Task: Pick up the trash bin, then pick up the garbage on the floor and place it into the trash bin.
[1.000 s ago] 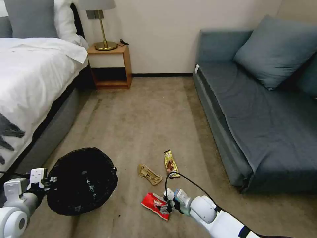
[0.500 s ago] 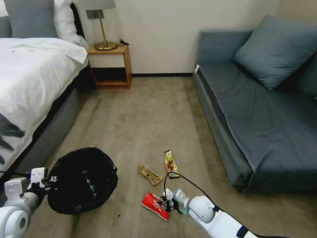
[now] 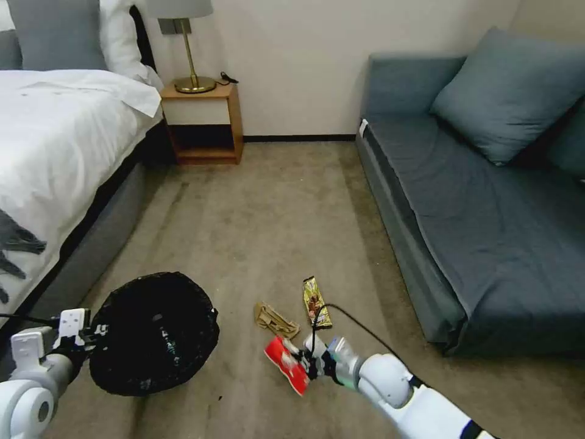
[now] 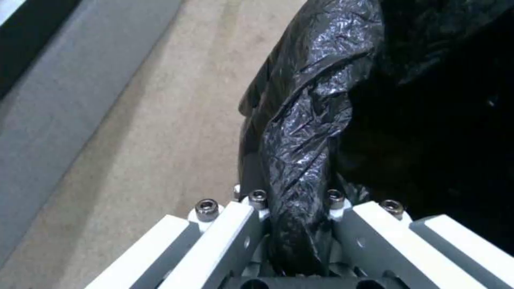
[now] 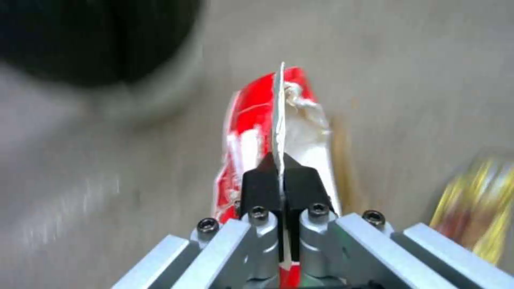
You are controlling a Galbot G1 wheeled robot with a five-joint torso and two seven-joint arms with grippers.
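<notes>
The right hand [image 3: 306, 364] has lifted the red-white snack bag [image 3: 286, 364] off the carpet, tilting it up.

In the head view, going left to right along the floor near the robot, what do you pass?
Left end effector → trash bin → tan wrapper → candy wrapper → sofa.

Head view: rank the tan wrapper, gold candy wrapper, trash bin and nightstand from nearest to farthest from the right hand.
1. Tan wrapper, on the carpet just beyond the right hand.
2. Gold candy wrapper, slightly farther, toward the sofa side; close to the first.
3. Trash bin, off to the robot's left.
4. Nightstand, far back by the wall.
</notes>
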